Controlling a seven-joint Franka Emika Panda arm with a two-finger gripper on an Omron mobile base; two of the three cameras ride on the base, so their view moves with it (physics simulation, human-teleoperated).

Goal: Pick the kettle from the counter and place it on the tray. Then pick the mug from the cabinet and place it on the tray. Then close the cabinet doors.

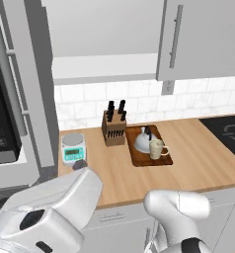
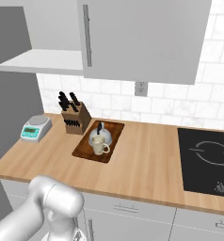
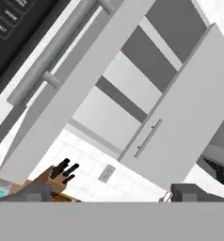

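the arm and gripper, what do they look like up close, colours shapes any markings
The arm is glossy white, built of thick rounded, tube-like segments with bulging elbow shells and dark grey to black bands and recesses at the joints. No cables or printed markings are visible on it. The gripper shows in the hand view as two small, blocky dark grey finger tips with flat tops.

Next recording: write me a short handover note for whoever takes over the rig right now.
Gripper: open, holding nothing, raised and aimed at the cabinet.
Kettle and mug: both on the tray, on the counter beside the knife block.
Done: both placements.
Left: the cabinet doors. The left door stands open; the right door looks closed.
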